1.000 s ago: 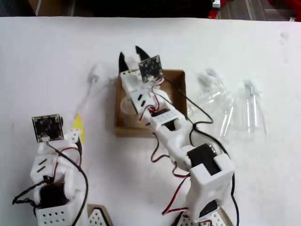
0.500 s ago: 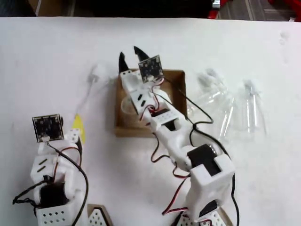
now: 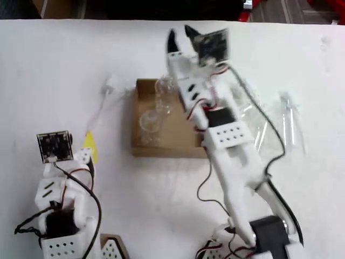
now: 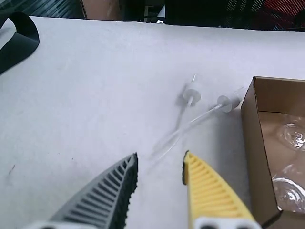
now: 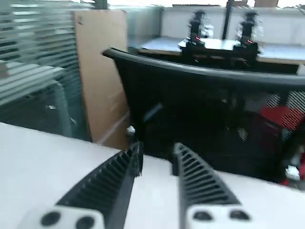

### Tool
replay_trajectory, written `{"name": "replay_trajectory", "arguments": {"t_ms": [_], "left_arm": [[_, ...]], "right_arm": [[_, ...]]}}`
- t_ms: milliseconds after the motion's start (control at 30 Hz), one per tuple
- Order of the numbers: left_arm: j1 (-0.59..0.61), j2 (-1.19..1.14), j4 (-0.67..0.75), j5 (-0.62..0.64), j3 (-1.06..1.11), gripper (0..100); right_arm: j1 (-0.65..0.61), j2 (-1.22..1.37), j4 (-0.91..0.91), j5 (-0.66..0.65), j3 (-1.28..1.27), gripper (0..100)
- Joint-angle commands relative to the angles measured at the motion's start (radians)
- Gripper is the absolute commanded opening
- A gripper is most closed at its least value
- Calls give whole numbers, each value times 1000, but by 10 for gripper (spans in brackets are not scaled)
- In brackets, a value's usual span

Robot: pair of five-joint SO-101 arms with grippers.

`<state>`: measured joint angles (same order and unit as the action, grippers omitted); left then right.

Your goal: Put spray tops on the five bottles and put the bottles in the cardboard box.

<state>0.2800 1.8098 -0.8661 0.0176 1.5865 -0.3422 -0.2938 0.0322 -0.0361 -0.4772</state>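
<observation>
Weighing the risks first, we see the left gripper low over the worktop toward its near left corner, jaws parted by a moderate gap and holding nothing. If it goes for the spray tops beyond it, we think their thin dip tubes could skid on the smooth surface or jam against the wall of the cardboard box, which sits mid-worktop. The clear bottles lying right of the box look prone to roll, and the right arm's cable hangs over them and could drag one. The right gripper, also open and empty, is out past the box at the far edge, where a wide swing could overrun the worktop. We count one box, two loose spray tops, two boxed bottles, and at least two outside, though overlapping clear plastic prevents a firm number.
</observation>
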Motion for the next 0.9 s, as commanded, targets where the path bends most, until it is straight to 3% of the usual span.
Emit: {"name": "replay_trajectory", "arguments": {"t_ms": [0, 200, 300, 533, 867], "left_arm": [[-13, 12, 25, -2, -8, 158], [-13, 12, 21, -2, -8, 158], [-13, 12, 20, -2, -8, 158], [-13, 12, 18, -2, -8, 158], [-13, 12, 18, -2, -8, 158]], "right_arm": [[54, -64, 308, -9, 81, 36], [159, -28, 590, 155, 68, 16], [150, 58, 685, 155, 69, 16], [56, 371, 705, 123, 186, 16], [31, 707, 707, 123, 442, 16]]}}
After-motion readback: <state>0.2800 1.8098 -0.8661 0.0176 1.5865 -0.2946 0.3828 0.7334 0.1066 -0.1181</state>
